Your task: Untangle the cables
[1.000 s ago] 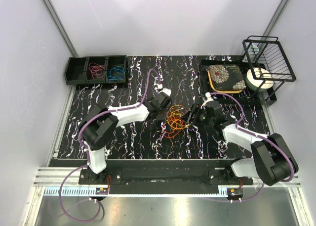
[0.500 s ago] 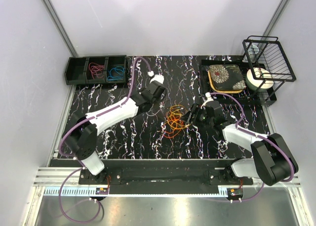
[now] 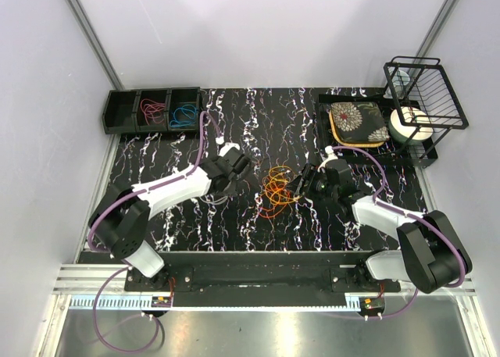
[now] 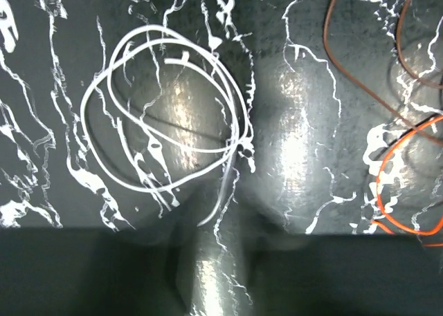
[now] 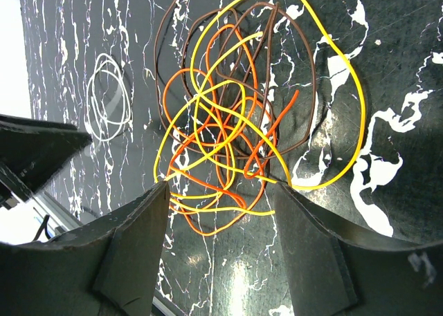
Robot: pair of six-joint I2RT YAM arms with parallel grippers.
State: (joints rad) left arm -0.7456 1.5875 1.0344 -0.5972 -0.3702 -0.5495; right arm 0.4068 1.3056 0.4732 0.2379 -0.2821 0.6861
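We could tighten the knot: if the right gripper (image 5: 221, 198) closes where it is, it may pinch 2 or 3 strands of the orange, yellow and brown tangle (image 5: 235, 115) at once and drag the lot. That tangle lies in the middle of the table (image 3: 234, 226), just left of its spread fingers (image 5: 131, 247), with yellow strands reaching both tips and nothing pinched. The smaller white loop (image 4: 163, 129) lies flat left of the tangle, below the left gripper (image 3: 236, 169), whose fingers are too blurred for us to tell their state.

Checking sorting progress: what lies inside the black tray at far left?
Black plastic three-compartment tray: thin red wire loops in the middle compartment, thin blue wire loops in the right. Anything beneath those loops is covered.
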